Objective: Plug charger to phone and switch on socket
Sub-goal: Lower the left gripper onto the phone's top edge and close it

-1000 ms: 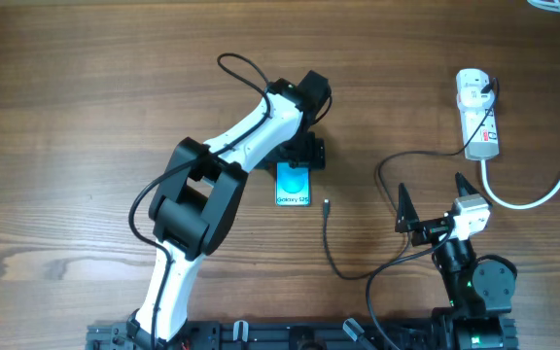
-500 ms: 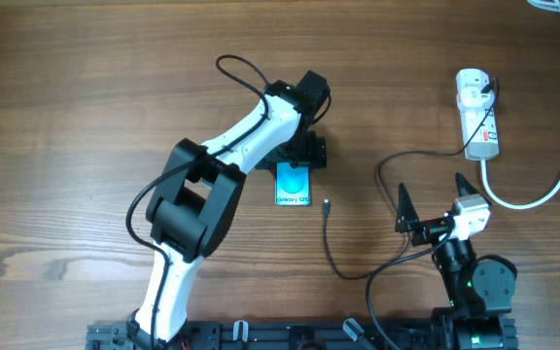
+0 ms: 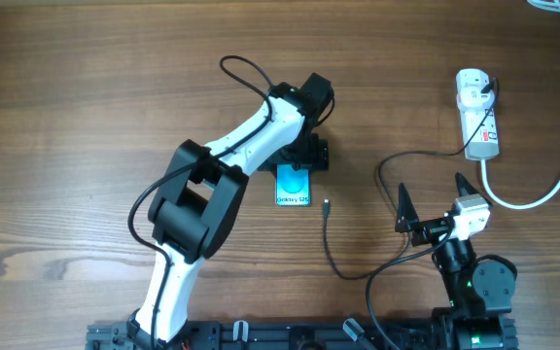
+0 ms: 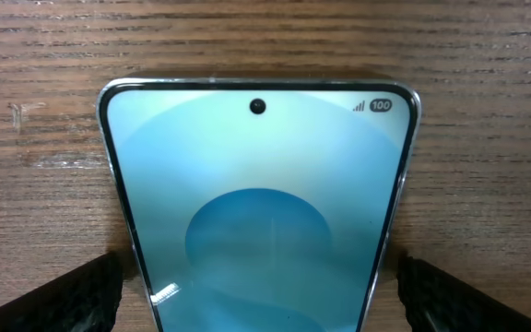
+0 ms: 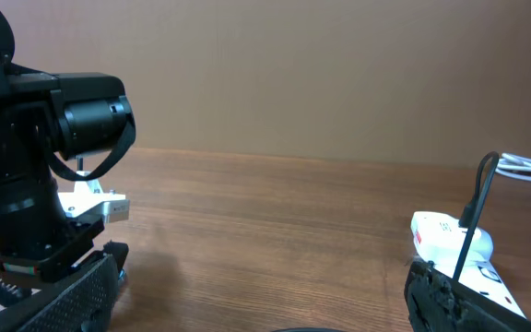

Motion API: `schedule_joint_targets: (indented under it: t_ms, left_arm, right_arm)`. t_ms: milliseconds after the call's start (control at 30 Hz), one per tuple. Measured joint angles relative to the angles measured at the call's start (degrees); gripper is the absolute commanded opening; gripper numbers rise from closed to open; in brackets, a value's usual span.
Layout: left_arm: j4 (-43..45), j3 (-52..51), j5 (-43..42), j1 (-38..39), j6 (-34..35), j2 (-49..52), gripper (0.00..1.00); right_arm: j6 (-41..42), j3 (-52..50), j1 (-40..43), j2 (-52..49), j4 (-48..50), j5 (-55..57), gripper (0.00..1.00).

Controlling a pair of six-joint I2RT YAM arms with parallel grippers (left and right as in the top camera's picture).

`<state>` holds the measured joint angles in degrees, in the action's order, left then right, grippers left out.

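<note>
Here, from overhead, we see the phone (image 3: 294,185) lying flat near the middle of the bench, screen up, its text end toward the near edge. The left gripper (image 3: 304,156) is over the phone's far end. The charger (image 3: 327,219) lies to the right. Its connector tip rests just beside the phone's near right corner, not touching. The black cable loops toward the near edge, then runs back to the socket (image 3: 478,117) by the far right corner, where it is plugged in. A white cord (image 3: 525,205) curves from the socket toward the right edge. The right gripper (image 3: 430,185) sits close to the near edge, spread wide and empty.

From the left wrist, we see the phone (image 4: 256,231) between the pads (image 4: 63,300), which stand wide at its long edges. A thin strip of bench separates each pad from the phone, and they do not touch.

From the right wrist, the right gripper (image 5: 261,309) gapes wide, holding nothing. The socket (image 5: 450,242) lies ahead to the right, well apart, with the charger (image 5: 476,207) rising from it.
</note>
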<state>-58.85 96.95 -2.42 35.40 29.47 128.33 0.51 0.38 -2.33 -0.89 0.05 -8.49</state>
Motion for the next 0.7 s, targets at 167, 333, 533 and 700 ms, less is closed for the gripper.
schedule_joint_targets:
  t_ms: [167,333,533,700]
  left_arm:
    - [0.0,0.0,0.7,0.2,0.0,0.0,1.00]
    - [-0.5,-0.3,1.6,0.3,0.0,0.0,1.00]
    - [-0.5,-0.3,1.7,0.3,0.0,0.0,1.00]
    - [-0.5,-0.3,1.7,0.3,0.0,0.0,0.94]
  right_arm:
    - [0.0,0.0,0.0,0.0,0.0,0.0,1.00]
    - [0.0,0.0,0.0,0.0,0.0,0.0,1.00]
    - [0.0,0.0,0.0,0.0,0.0,0.0,1.00]
    - [0.0,0.0,0.0,0.0,0.0,0.0,1.00]
